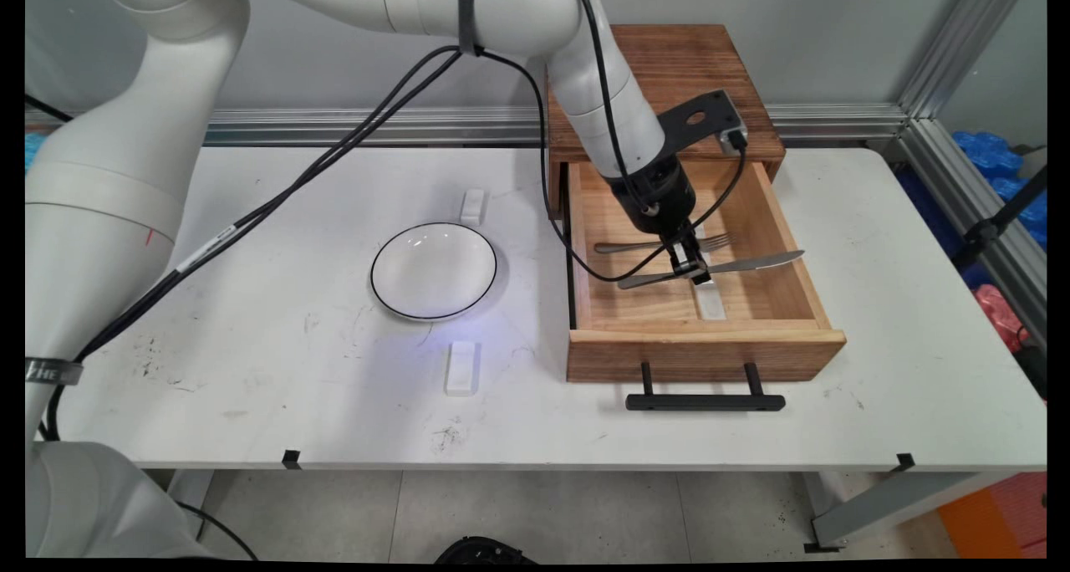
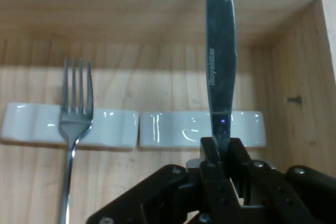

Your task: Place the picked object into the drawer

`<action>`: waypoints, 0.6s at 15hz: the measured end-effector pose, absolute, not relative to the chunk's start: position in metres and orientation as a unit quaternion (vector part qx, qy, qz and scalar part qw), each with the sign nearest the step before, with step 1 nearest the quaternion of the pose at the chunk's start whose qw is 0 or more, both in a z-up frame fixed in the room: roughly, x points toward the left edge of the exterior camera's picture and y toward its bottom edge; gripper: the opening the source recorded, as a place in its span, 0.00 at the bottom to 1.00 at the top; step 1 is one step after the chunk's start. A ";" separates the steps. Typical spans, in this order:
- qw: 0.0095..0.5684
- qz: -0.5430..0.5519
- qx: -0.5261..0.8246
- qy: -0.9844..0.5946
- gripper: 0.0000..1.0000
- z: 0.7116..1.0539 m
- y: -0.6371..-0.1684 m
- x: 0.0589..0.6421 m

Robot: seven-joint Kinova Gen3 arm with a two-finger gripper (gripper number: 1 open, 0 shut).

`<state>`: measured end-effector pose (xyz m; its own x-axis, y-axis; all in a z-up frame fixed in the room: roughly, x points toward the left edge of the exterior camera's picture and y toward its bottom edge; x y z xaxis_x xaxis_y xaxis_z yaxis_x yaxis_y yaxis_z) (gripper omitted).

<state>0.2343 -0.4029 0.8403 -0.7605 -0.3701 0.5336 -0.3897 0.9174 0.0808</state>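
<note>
Over the open wooden drawer (image 1: 710, 338) I have the end effector (image 1: 690, 260) clamped on a table knife (image 2: 220, 72), its blade sticking out past the fingers and above the drawer's right side. Beside it, a fork (image 2: 73, 108) lies with its tines on a white cutlery rest (image 2: 115, 127). Well to the left on the surface (image 1: 251, 388) sits a white plate (image 1: 433, 271).

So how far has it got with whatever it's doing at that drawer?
Done: the drawer stands open. In hand: the end effector is shut on the knife, over a white rest inside the drawer. The fork lies on the neighbouring rest, untouched. Beside the plate, two table rests hold nothing, so any laying out looks not yet begun.
</note>
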 end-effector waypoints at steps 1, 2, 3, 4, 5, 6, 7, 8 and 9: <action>0.279 0.016 0.204 -0.938 0.00 0.839 -0.403 0.234; 0.278 0.015 0.204 -0.938 0.00 0.838 -0.403 0.234; 0.277 0.014 0.205 -0.939 0.00 0.837 -0.403 0.234; 0.276 0.013 0.206 -0.939 0.00 0.836 -0.403 0.234; 0.275 0.013 0.206 -0.939 0.00 0.836 -0.403 0.235; 0.274 0.012 0.207 -0.939 0.00 0.835 -0.402 0.235; 0.273 0.012 0.207 -0.939 0.00 0.835 -0.402 0.235; 0.272 0.011 0.208 -0.940 0.00 0.835 -0.402 0.236; 0.271 0.011 0.208 -0.940 0.00 0.835 -0.402 0.237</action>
<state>0.2367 -0.4018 0.8348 -0.7668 -0.3855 0.5132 -0.3971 0.9131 0.0927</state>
